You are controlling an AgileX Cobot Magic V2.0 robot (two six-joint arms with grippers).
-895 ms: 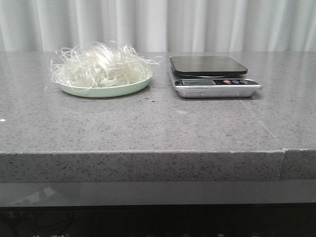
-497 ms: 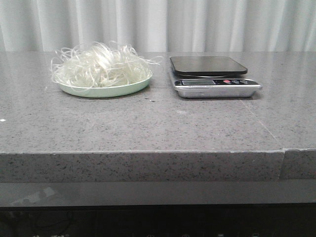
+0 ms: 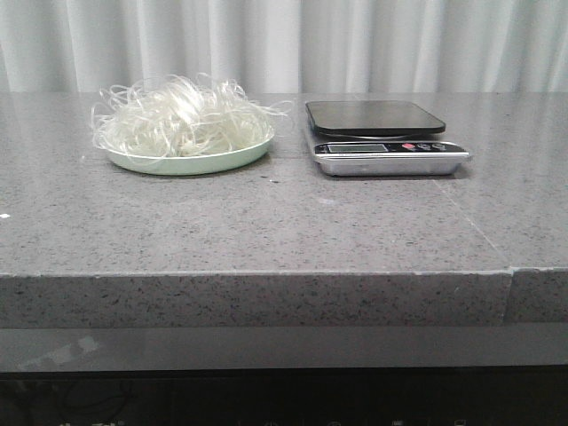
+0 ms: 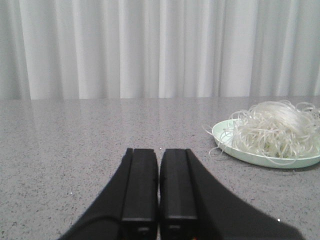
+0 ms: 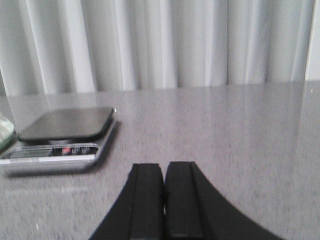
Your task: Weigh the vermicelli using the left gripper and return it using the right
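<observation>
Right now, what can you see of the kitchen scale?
The kitchen scale is a flat digital unit: a dark, glossy, rounded-square weighing platform on a shiny silver metal base, whose front strip holds a small display and buttons, one of them red. It sits level on the grey stone table, to the right of the plate in the front view and apart from it. Its platform is bare and nothing else touches it. The display's reading is illegible.

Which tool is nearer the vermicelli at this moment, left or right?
Left. The left tool, shut and empty, has the vermicelli on its plate in view ahead to one side. The right tool, also shut, faces the scale, with only the plate's edge showing.
</observation>
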